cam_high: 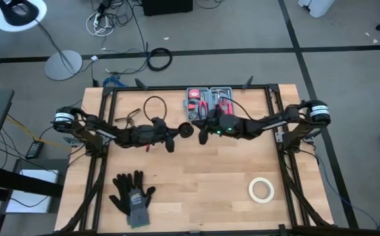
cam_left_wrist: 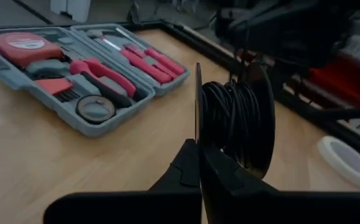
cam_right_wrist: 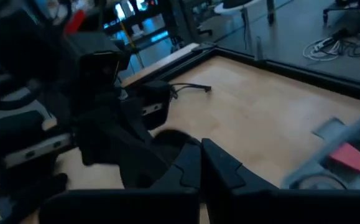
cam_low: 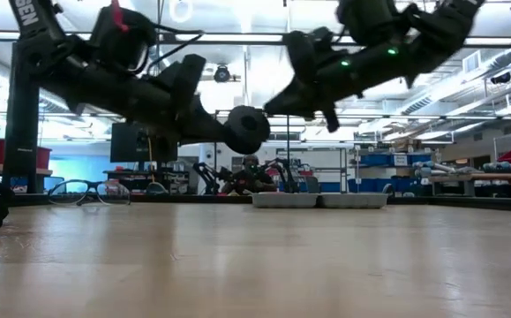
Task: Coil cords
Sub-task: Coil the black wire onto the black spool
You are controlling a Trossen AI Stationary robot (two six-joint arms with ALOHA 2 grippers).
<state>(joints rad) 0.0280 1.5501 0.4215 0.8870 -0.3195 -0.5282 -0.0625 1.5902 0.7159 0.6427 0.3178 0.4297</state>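
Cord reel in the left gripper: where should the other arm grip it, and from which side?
Probably the free outer flange's rim, from the side opposite the left gripper, which pinches the other flange; wound cord fills the middle.

Table [cam_high: 203,177]: pale wood, smooth, with a soft sheen in the low view.
Tool case [cam_left_wrist: 18,81]: grey moulded plastic, matt; tool handles inside red and grey.
Spool [cam_left_wrist: 232,124]: dark glossy flanges, thin black cord wound on it, held up by the left gripper [cam_left_wrist: 198,162].
Gloves [cam_high: 132,193]: black and grey knit cloth.
Tape roll [cam_high: 261,189]: white, matt.
Arms: dark matt casing.
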